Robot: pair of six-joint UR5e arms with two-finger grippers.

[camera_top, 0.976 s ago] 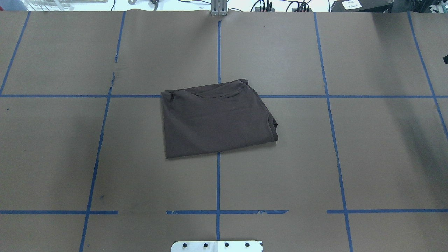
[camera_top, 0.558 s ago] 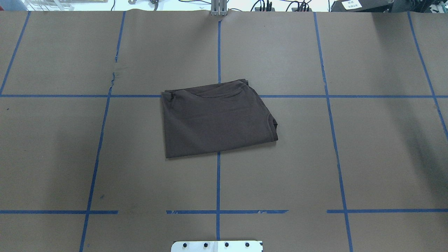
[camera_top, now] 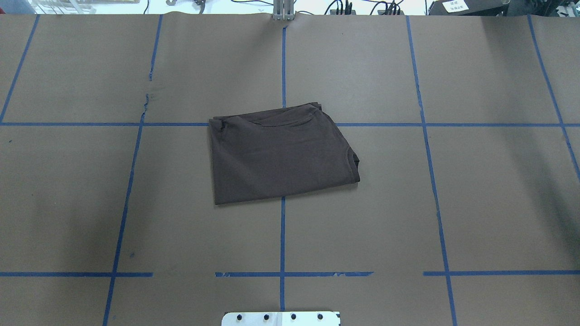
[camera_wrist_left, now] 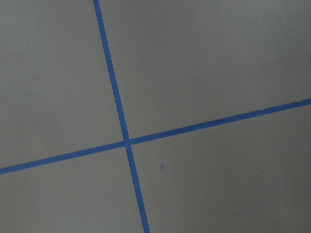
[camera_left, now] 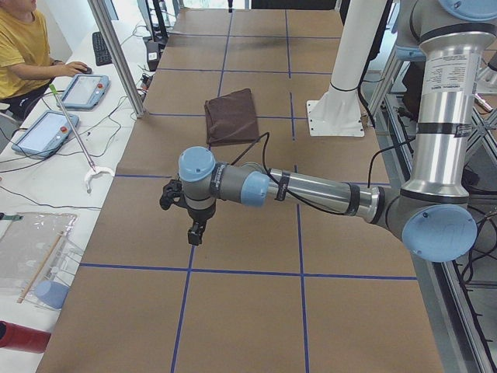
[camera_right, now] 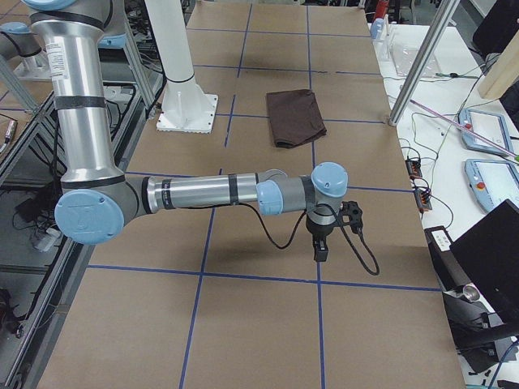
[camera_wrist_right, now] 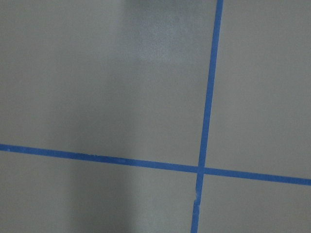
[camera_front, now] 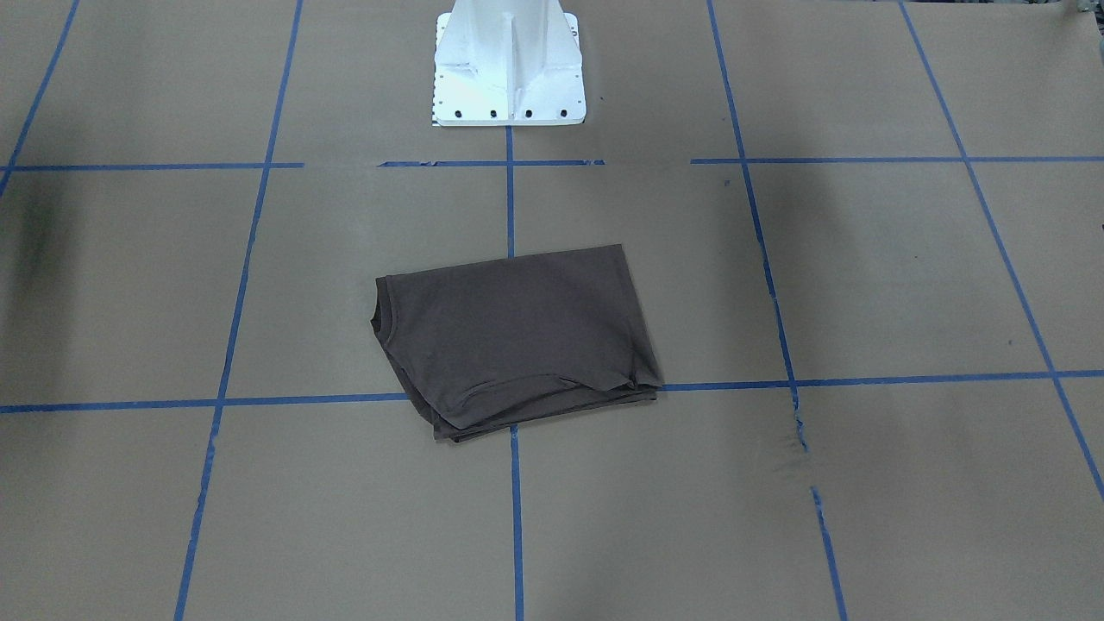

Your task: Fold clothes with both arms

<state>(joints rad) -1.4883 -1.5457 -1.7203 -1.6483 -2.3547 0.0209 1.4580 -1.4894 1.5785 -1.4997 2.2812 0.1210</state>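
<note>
The shirt (camera_top: 281,156) lies folded flat midway between my grippers, well apart from both. My left gripper (camera_left: 195,231) and right gripper (camera_right: 320,250) hang wide over the table (camera_top: 476,203), I judge because folding is done. No cloth hangs from either; their opening I cannot tell. Table shows all round the shirt's edges.

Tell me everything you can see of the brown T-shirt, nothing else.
The dark brown T-shirt looks like soft matte cotton. It is folded into a slightly skewed rectangle and lies flat on the brown paper, over a crossing of blue tape lines. Its collar curve shows along the far edge. Nothing else touches it.
</note>
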